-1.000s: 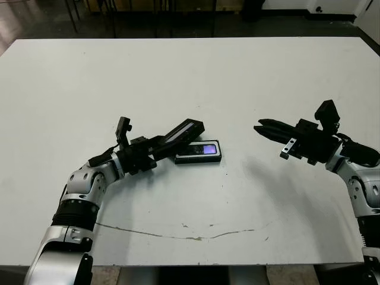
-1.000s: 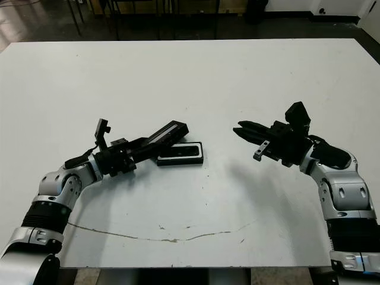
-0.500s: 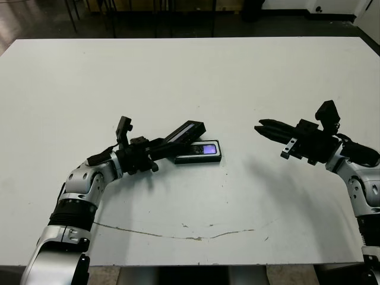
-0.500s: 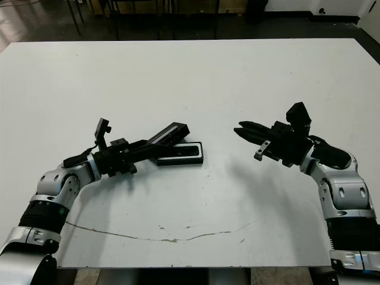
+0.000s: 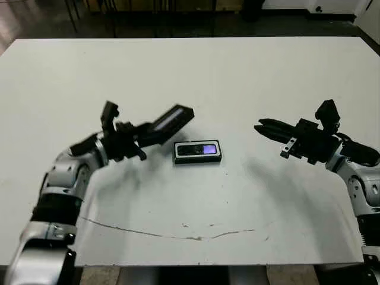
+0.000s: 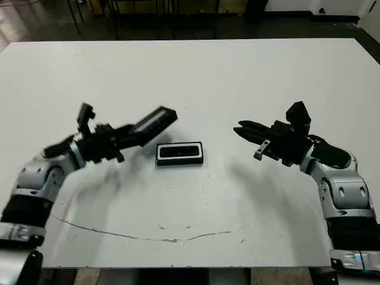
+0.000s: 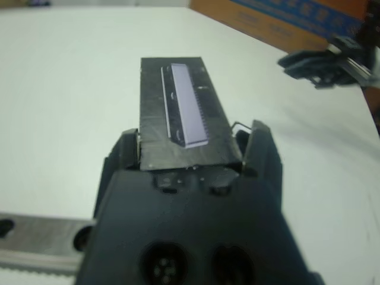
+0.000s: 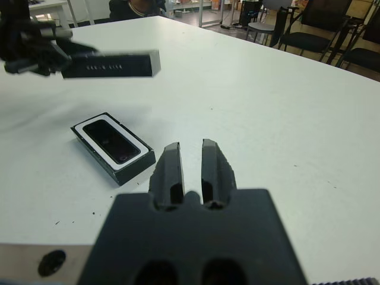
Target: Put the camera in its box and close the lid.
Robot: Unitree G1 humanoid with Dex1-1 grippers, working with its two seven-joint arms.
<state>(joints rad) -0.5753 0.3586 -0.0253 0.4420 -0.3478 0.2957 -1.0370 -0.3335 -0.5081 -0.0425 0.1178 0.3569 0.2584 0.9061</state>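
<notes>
open table point(image 5: 237, 83) around box point(image 5: 198, 152), lid point(image 5: 168, 123) raised left of it, right side clear

The camera point(image 5: 199, 150), its bluish-purple panel up, lies flat inside the white-lined black box point(image 5: 177, 155) on the tabletop, while the flat black lid point(image 5: 167, 123) with its greyish strip hangs tilted in the air just beside it.

Both arms wear silver-grey shells with rounded elbow housings, joined by black ribbed rings. Each forearm ends in a matte black wrist block. The left claw point(image 5: 141, 135) and right claw point(image 5: 265, 127) have two slim black fingers point(image 8: 171, 171). A small silver bracket sits under the right claw, beside its black wrist block.
</notes>
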